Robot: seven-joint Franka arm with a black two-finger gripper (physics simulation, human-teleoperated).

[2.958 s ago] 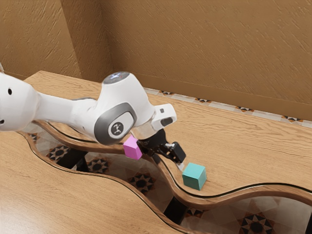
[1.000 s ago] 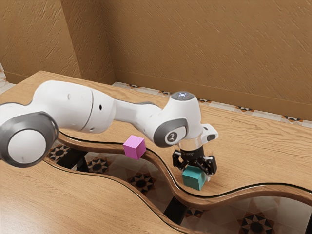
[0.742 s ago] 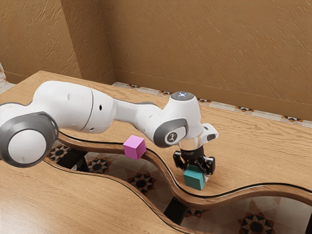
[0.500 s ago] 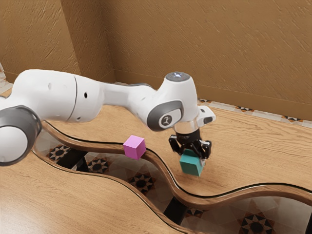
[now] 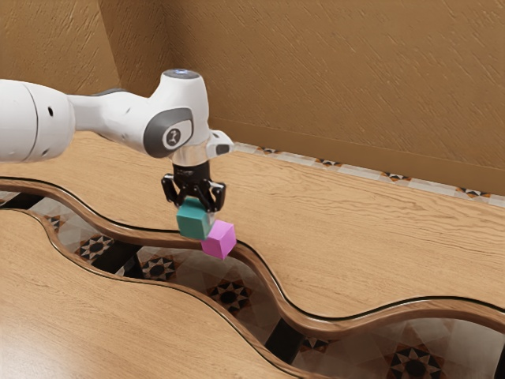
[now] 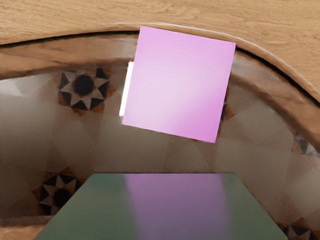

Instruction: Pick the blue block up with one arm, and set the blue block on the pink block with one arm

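Cargo first: the blue block (image 5: 193,219) hangs clear of the tabletop (image 5: 355,229), pinched from two sides by the jaws. It is just above the pink block (image 5: 219,239), offset toward the exterior view's left; I cannot tell whether they touch. The pink block sits on the tabletop's wavy edge, with patterned floor (image 5: 229,294) below. In the wrist view the blue block (image 6: 165,207) lies under the hand, with the pink block (image 6: 179,82) just beyond it. The carry looks nearly done. The next move likely calls for a small shift to centre over pink, then a gentle lowering before letting go.
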